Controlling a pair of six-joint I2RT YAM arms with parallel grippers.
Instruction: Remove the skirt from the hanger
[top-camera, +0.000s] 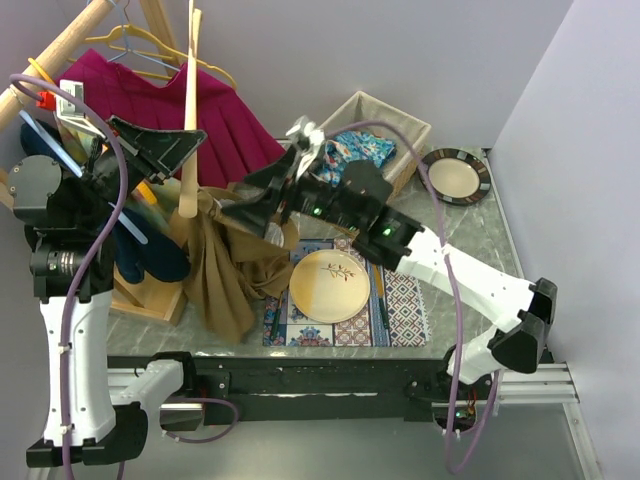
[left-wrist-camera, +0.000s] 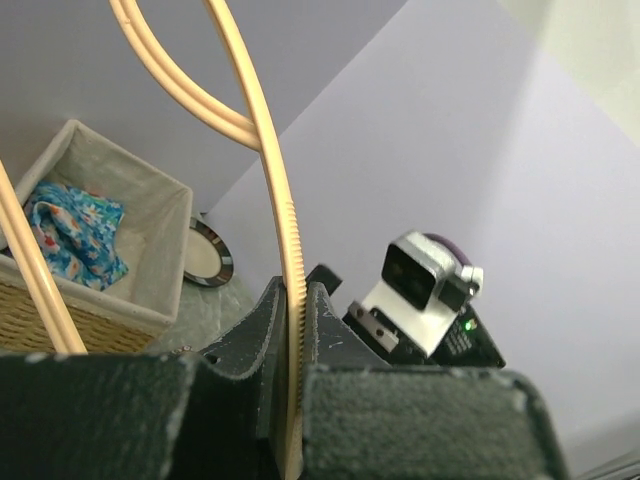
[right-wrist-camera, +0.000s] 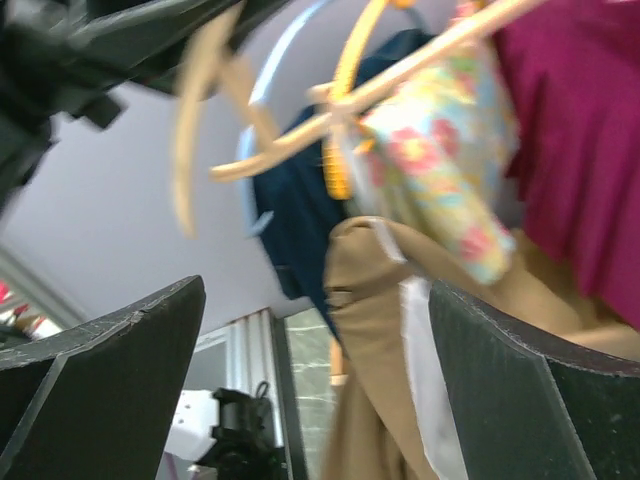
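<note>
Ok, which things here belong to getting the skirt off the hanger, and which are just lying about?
Job: tan skirt; wooden hanger, pinched by left fingers; right fingers, open.
Lying about: magenta skirt; basket; blue floral cloth; yellow plate; dark-rimmed plate; placemat.

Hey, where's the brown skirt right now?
In the top view the brown skirt drapes left of centre, just below the wooden hanger, with the cream plate to its right.

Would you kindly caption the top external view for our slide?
Left gripper clamps the wooden hanger while the open right gripper sits beside the drooping tan skirt.
</note>
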